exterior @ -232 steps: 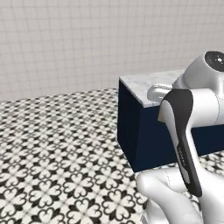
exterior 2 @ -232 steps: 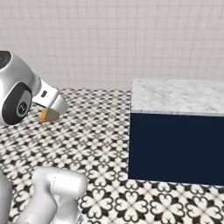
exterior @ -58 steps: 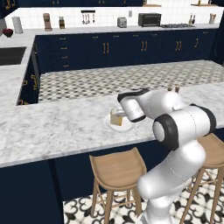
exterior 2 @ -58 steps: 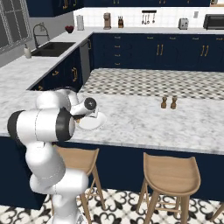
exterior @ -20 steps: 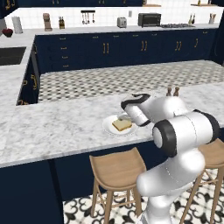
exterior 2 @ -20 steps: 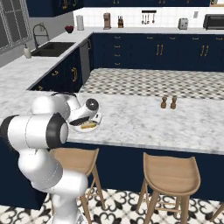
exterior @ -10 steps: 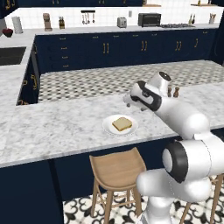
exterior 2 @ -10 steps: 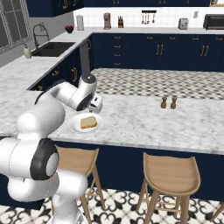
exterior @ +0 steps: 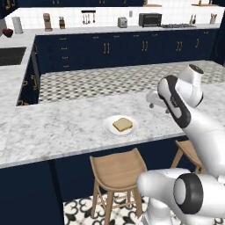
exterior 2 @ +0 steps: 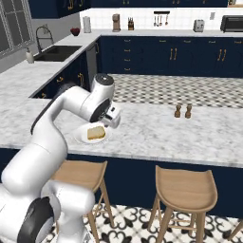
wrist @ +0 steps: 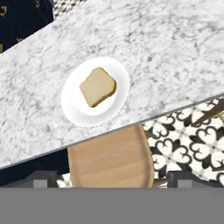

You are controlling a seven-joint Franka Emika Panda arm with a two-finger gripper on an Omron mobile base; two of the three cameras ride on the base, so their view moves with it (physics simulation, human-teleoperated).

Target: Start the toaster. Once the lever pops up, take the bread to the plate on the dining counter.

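The bread (exterior: pixel 122 124) lies flat on the white plate (exterior: pixel 109 130), which sits near the front edge of the marbled dining counter (exterior: pixel 61 127). My gripper (exterior: pixel 152 102) hangs open above the counter, right of the plate and clear of it. In the right base view the gripper (exterior 2: pixel 114 117) hovers just past the bread (exterior 2: pixel 96 132) and plate (exterior 2: pixel 81 138). The hand view looks down on the bread (wrist: pixel 98 86) and plate (wrist: pixel 72 109), with the fingertips (wrist: pixel 43 179) far apart and nothing between them. The toaster (exterior: pixel 122 22) stands on the far back counter; its lever is too small to make out.
A black toaster oven (exterior: pixel 150 19) stands beside the toaster. Two small shakers (exterior 2: pixel 182 111) stand on the dining counter (exterior 2: pixel 156 130) to the right. Wooden stools (exterior: pixel 116 169) (exterior 2: pixel 185 190) stand under the counter's front edge. A sink (exterior 2: pixel 57 52) is at the far left.
The gripper has risen from the plate and swung away to the side. The bread stays lying on the plate. The jaws have stayed open.
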